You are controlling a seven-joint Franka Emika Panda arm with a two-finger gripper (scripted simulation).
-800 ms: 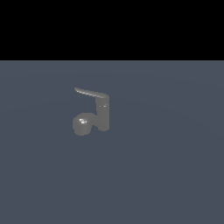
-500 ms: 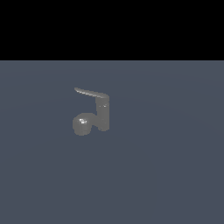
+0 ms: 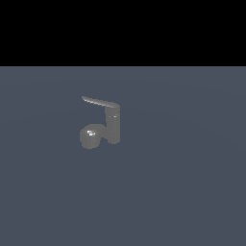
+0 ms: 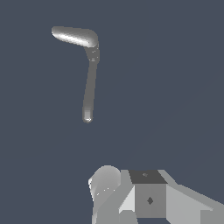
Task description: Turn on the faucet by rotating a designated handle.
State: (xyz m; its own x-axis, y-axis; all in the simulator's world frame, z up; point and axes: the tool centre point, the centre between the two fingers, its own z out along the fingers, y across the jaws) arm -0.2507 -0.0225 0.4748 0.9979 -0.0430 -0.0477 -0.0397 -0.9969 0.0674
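- The faucet point(image 3: 111, 126) stood left of centre in the exterior view, its handle point(image 3: 99, 102) pointing toward nine o'clock, untouched.
- I judged this the approach step.
- My gripper point(image 4: 131, 197) hung well apart; whether spread, I couldn't tell.
- Next: reach the handle's tip.

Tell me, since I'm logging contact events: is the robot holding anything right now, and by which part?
Nothing is held. In the wrist view the gripper sits apart from the faucet, and its handle is untouched.
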